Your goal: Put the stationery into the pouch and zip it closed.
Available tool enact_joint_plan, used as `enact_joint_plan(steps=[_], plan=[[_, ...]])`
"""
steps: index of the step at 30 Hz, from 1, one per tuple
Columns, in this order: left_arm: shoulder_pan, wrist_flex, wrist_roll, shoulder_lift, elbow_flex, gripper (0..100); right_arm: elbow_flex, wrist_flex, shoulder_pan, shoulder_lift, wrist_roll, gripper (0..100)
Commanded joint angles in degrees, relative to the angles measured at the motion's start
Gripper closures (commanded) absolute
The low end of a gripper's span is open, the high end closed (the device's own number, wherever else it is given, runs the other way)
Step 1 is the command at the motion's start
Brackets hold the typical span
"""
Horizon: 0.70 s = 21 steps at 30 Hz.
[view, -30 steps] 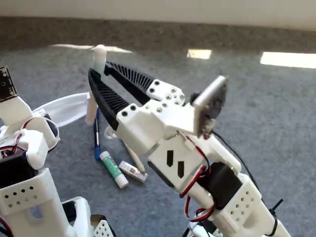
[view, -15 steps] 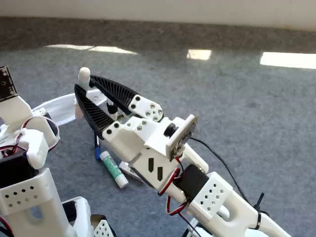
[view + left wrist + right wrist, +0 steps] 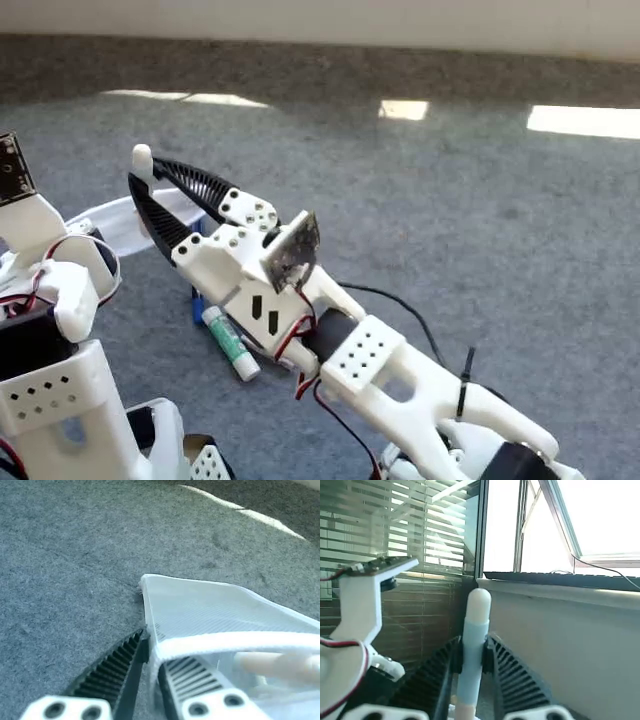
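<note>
The right gripper (image 3: 472,647) is closed tight on a pale marker (image 3: 476,615), just above the white mesh pouch (image 3: 115,222) at far left. The left gripper (image 3: 151,652) pinches the pouch's rim. A pale rod (image 3: 272,662) shows through the mesh. A glue stick (image 3: 228,343) and a blue pen (image 3: 197,300) lie on the carpet (image 3: 450,200) nearer.

The white mesh pouch (image 3: 210,610) is held up over the grey worktop, its rim pinched in the left gripper (image 3: 152,650). A pale, round-capped marker (image 3: 476,610) is clamped in the right gripper (image 3: 473,641), near the pouch. A green-and-white glue stick (image 3: 230,343) and a blue pen (image 3: 197,303) lie close together on the worktop.
</note>
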Motion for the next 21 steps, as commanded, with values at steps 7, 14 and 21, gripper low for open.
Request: enact_joint_plan(steps=[7,14,21], plan=[[0.92,-1.23,0.62,0.31,-0.92,99,-0.31,-1.36,-1.27,1.27,0.88,99.2],[0.92,-1.23,0.62,0.31,-0.84,99,-0.48,5.85,-3.56,0.57,0.7,83.7],[0.92,-1.23,0.62,0.31,-0.84,99,-0.66,8.22,-4.26,0.57,0.7,82.5]])
